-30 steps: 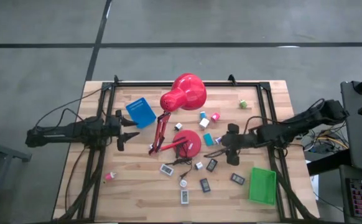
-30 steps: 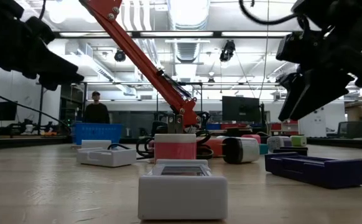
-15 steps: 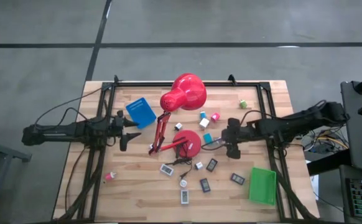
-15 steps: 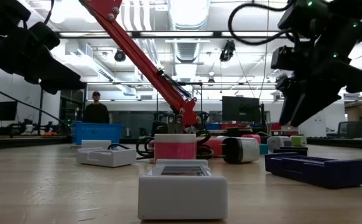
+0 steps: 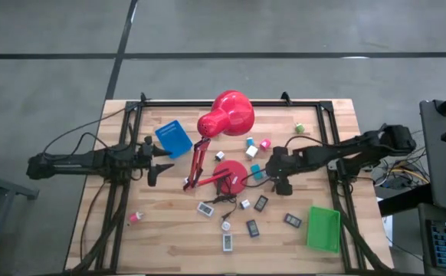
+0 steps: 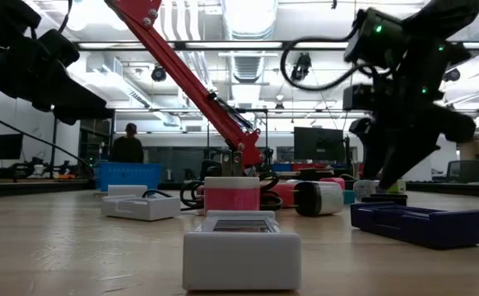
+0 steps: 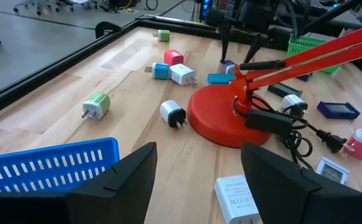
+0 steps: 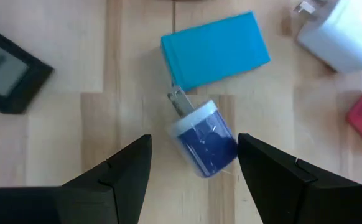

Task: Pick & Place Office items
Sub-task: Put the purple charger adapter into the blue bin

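Hovering low over the wooden surface (image 5: 169, 238), the right gripper (image 5: 272, 175) points straight down just beside the base of the red desk lamp (image 5: 231, 175). Its jaws are spread and hold nothing. Between them, in the right wrist view, lies a small blue cylindrical plug (image 8: 204, 140) with a clear cap, its prong touching a teal block (image 8: 215, 48). A white block (image 8: 343, 34) and a dark flat rectangle (image 8: 10, 70) lie nearby on the same surface.

The left gripper (image 5: 162, 159) waits above the left part of the surface, beside the blue tray (image 5: 173, 138), with its jaws spread and empty.

The remaining office items are scattered around the lamp:
- pink block (image 5: 266, 143) and white block (image 5: 250, 142) behind the base;
- green block (image 5: 300, 128) near the far right corner;
- dark flat rectangles (image 5: 252, 228) and white flat rectangles (image 5: 227, 242) toward the near edge.

The green tray (image 5: 323, 228) sits at the near right corner.
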Robot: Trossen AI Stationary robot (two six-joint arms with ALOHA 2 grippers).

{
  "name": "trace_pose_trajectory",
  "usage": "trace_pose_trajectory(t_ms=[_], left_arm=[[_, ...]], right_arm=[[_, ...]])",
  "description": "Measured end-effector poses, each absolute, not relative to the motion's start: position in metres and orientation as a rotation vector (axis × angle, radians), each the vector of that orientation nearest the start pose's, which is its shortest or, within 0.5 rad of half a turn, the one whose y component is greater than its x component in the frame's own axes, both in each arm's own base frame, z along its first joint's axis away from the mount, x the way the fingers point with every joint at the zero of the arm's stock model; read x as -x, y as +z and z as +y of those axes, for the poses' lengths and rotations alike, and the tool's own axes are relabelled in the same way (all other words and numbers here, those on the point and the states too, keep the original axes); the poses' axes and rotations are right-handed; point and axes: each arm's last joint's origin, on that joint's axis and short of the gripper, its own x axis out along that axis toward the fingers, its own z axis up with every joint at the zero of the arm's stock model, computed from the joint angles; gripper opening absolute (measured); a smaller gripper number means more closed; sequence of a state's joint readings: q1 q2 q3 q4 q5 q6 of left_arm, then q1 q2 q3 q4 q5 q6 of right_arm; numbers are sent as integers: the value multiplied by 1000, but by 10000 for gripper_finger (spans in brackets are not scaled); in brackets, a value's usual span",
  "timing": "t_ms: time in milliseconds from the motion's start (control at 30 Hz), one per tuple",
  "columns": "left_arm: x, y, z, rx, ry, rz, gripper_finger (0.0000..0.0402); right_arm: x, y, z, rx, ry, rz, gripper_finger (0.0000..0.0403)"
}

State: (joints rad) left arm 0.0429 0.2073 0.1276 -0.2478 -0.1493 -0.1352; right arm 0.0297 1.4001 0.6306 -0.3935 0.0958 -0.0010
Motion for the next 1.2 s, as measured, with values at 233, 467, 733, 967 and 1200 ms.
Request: trace_pose_trajectory(t_ms=[233,467,733,967,1200], left_arm=[[-102,167,9,116,213,314,238],[-102,167,9,116,213,317,239],[-102,167,9,116,213,317,238],[-102,166,9,110,212,318,238],[-102,166,9,109,212,319,238]], right_arm=[[-237,135,2,101,-43,1220,231],[-244,139,2,110,-37,1202,231],[-246,140,2,89,-54,1189,203],[-245,139,2,49,-57,1193,121],[-244,138,3,14,-76,1197,121]])
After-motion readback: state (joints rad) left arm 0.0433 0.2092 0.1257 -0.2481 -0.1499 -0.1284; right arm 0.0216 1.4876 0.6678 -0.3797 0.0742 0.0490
